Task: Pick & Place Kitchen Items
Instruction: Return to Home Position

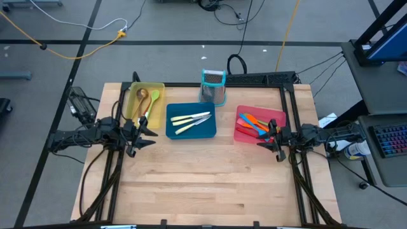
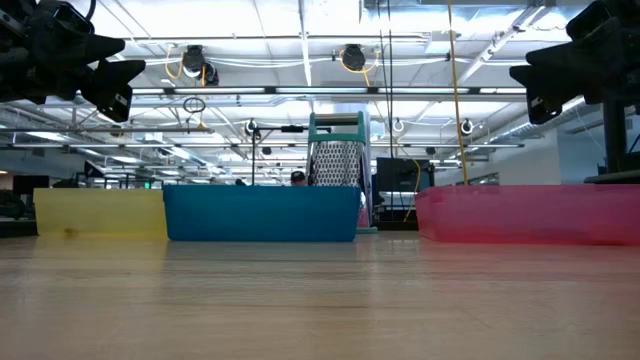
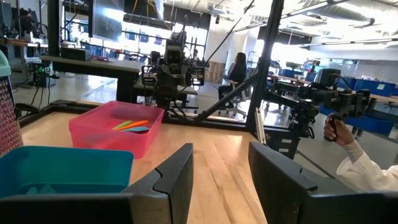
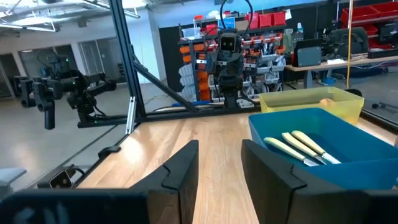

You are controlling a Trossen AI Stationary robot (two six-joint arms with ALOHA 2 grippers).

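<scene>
left pincer [image 1: 150, 133] parted, empty | right pincer [image 1: 262, 137] parted, empty | spatulas [image 1: 254, 124] in red tray [image 1: 278, 115]

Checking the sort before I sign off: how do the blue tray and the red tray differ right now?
The blue tray holds cream-handled knives; the red tray holds orange, red and blue spatulas. The blue tray sits mid-row, beside the yellow tray; the red tray sits at the row's end on the right arm's side. Both are rectangular and stand upright on the table.
</scene>
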